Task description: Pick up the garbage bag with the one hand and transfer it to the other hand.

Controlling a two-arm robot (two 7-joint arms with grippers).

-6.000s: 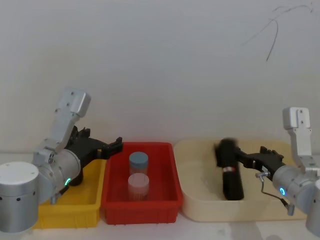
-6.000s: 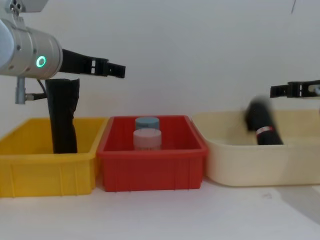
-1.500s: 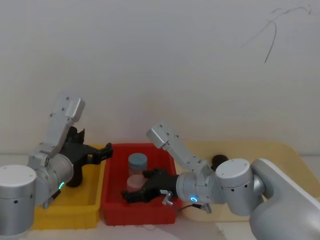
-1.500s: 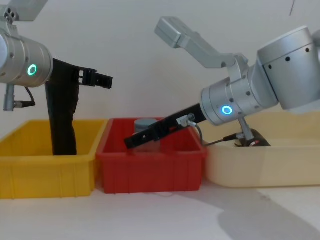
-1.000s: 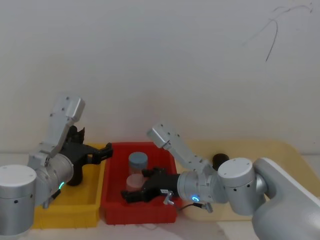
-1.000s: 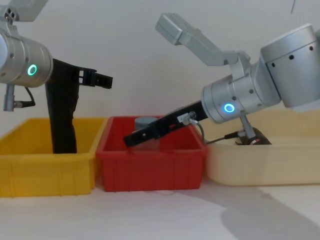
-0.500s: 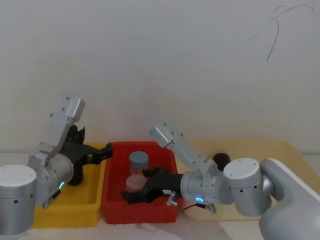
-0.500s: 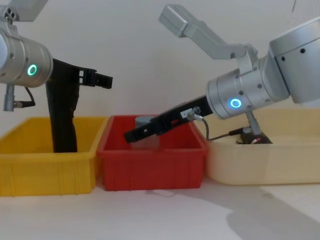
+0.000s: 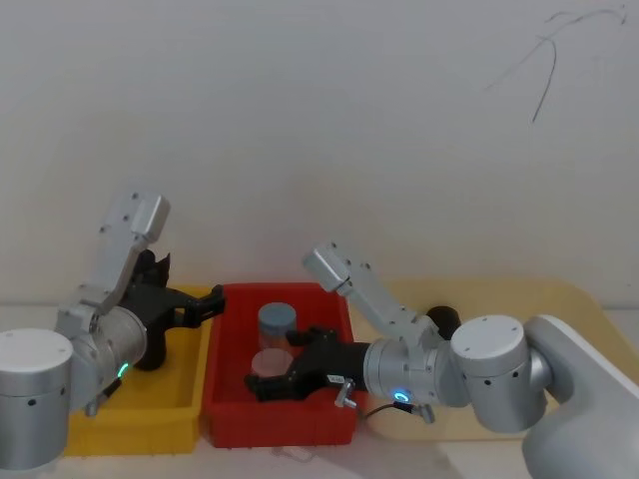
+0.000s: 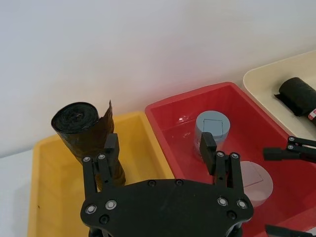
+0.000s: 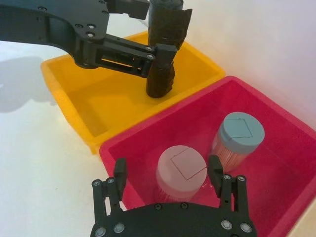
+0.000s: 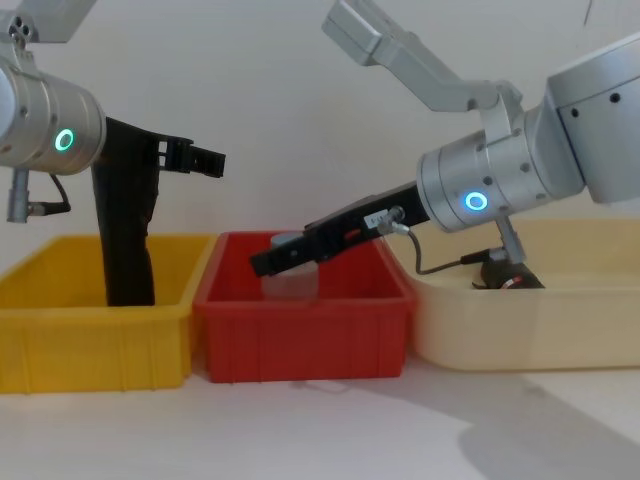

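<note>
The black cylindrical roll of garbage bag [image 10: 300, 96] lay in the cream-coloured plastic tray [image 10: 261, 86], touched by neither gripper. The blue-ringed right gripper [image 11: 168, 181] hung with fingers spread wide over the pale-lidded jar [image 11: 181, 171] in the red plastic bin [image 9: 337, 410]. The green-ringed left gripper [image 10: 160, 158] hovered, fingers apart, above the yellow plastic bin [image 10: 42, 197].

The garbage bag [image 10: 299, 95], a tight black roll with a red-and-white label band, lies on its side in the cream tray [image 10: 266, 81], right of the red bin [image 10: 173, 111], touching neither claw.
</note>
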